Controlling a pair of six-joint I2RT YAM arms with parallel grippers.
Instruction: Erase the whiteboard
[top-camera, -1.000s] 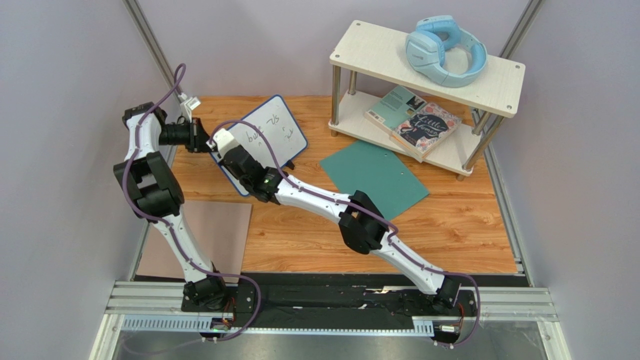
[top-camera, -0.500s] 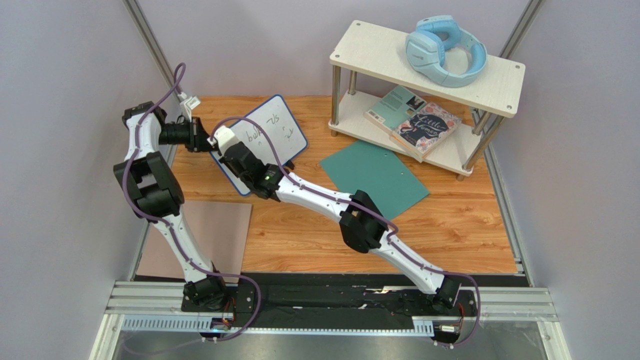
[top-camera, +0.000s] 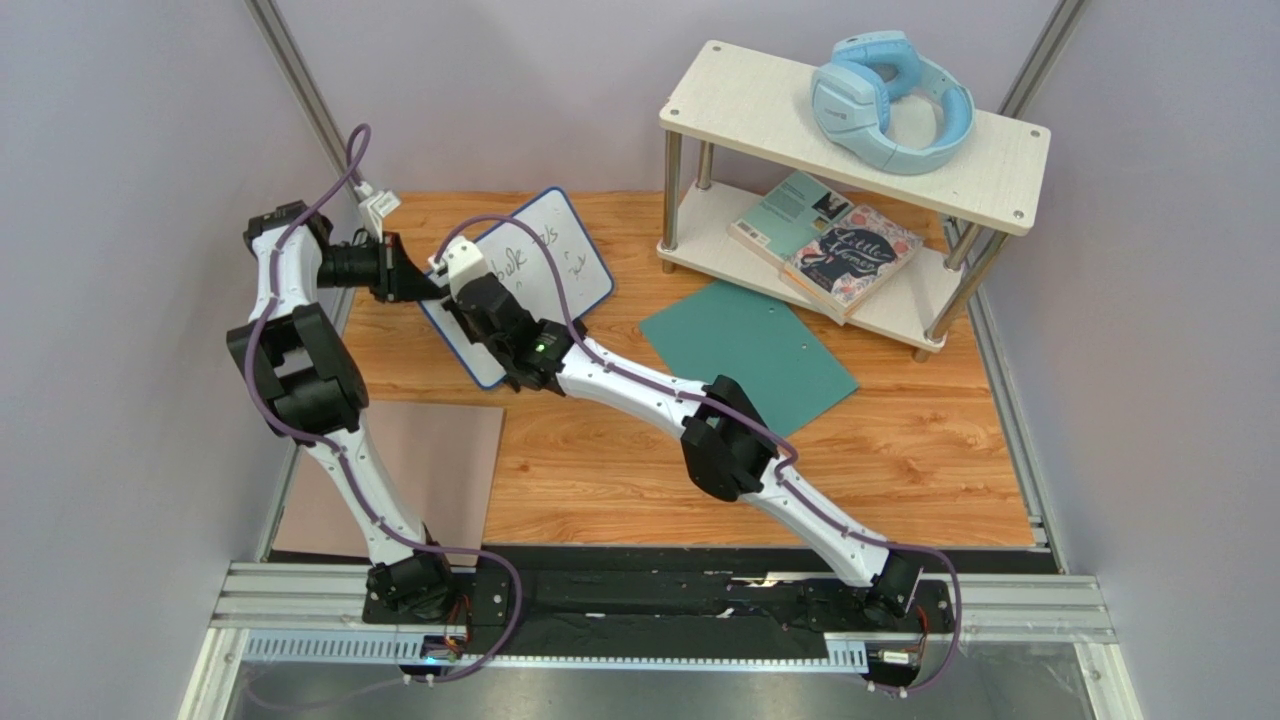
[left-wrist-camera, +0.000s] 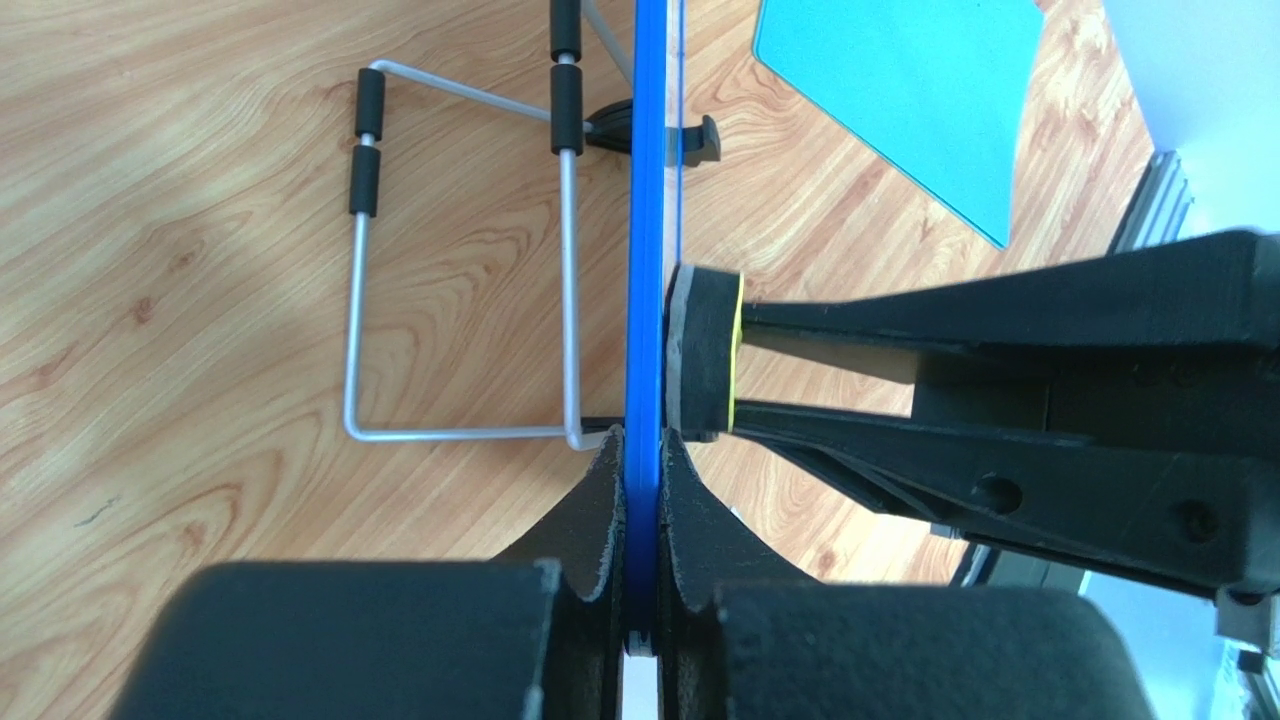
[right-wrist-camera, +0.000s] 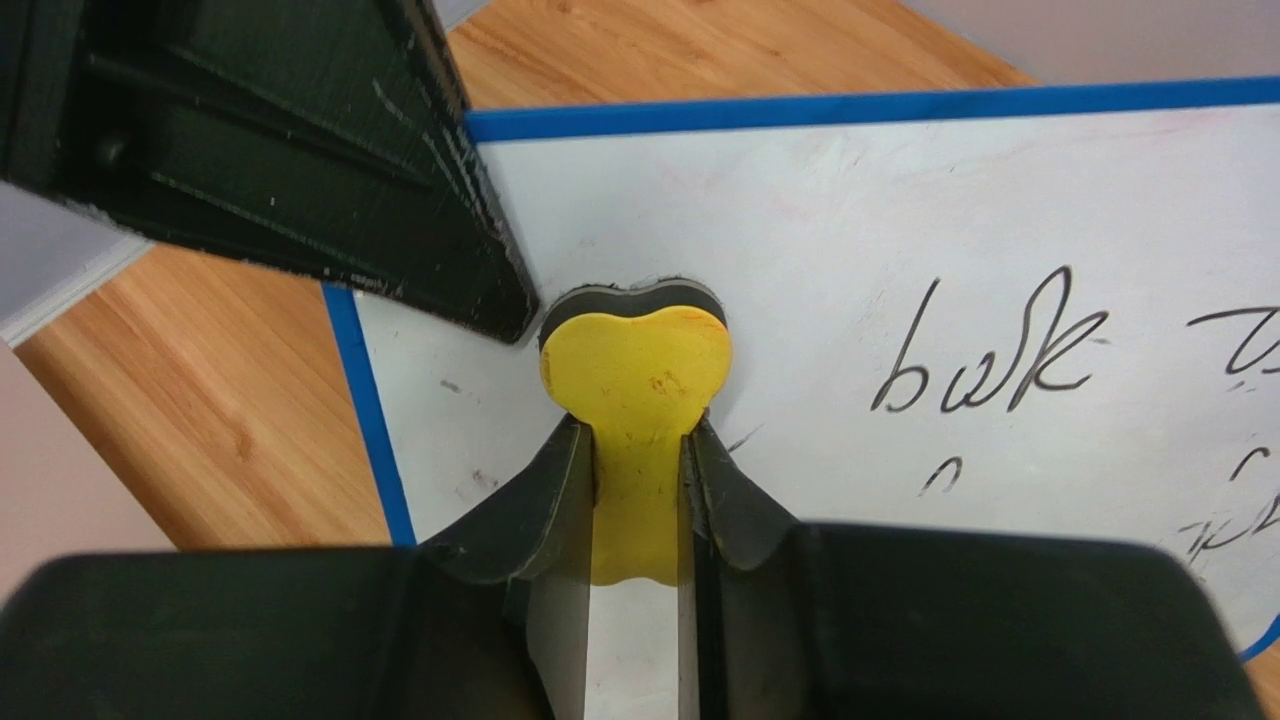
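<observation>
Wood-grain tabletop (top-camera: 932, 450), grey booth walls. Tool is a yellow flat eraser with dark felt face (right-wrist-camera: 637, 368), pinched between the fingers of the right gripper (right-wrist-camera: 634, 450). Its felt is pressed flat on the small white blue-rimmed whiteboard (right-wrist-camera: 932, 195). The board stands tilted on a bent wire stand (left-wrist-camera: 451, 270) behind it (not lying flat). Just beside the eraser, the left gripper (left-wrist-camera: 643, 450) is clamped on the board's blue edge, bracing it. The eraser sits near a board corner. In the right wrist view, all the black handwriting (right-wrist-camera: 992, 353) lies to the eraser's right, strung along the board's long axis. My read: the next stroke runs along that axis, away from the left gripper. Right arm wipes, left arm only holds. The teal flat sheet (top-camera: 751, 357) is well apart, not involved.
</observation>
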